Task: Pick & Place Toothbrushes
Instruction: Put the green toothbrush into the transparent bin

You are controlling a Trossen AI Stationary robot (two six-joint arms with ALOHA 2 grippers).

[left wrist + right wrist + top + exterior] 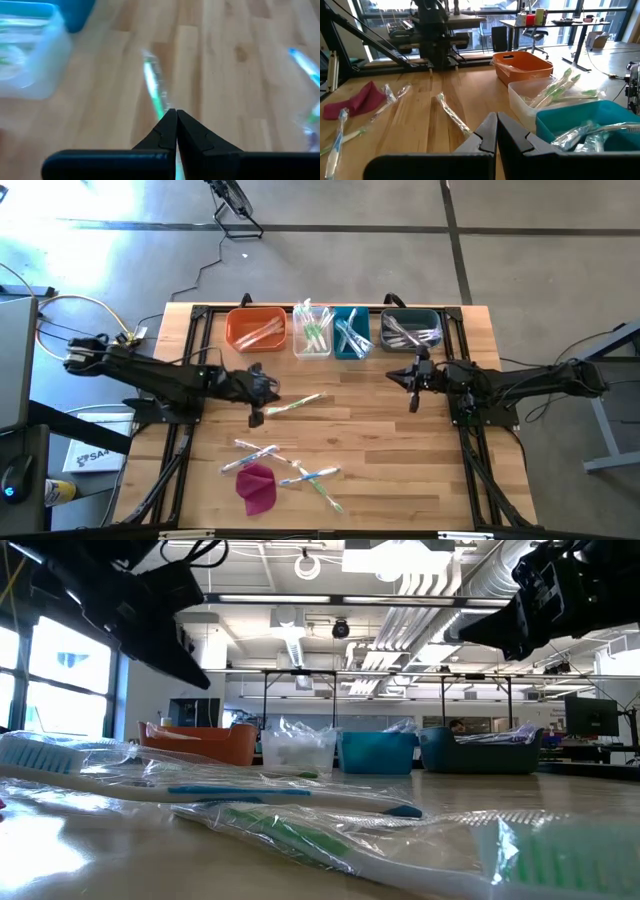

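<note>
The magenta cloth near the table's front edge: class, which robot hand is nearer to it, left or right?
Left. The left hand is just behind the magenta cloth and almost in line with it. The right hand is further back and well off to its right.

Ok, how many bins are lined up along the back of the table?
4, in a row along the table's far edge: the orange bin, the clear bin, the teal bin, then the dark bin.
</note>
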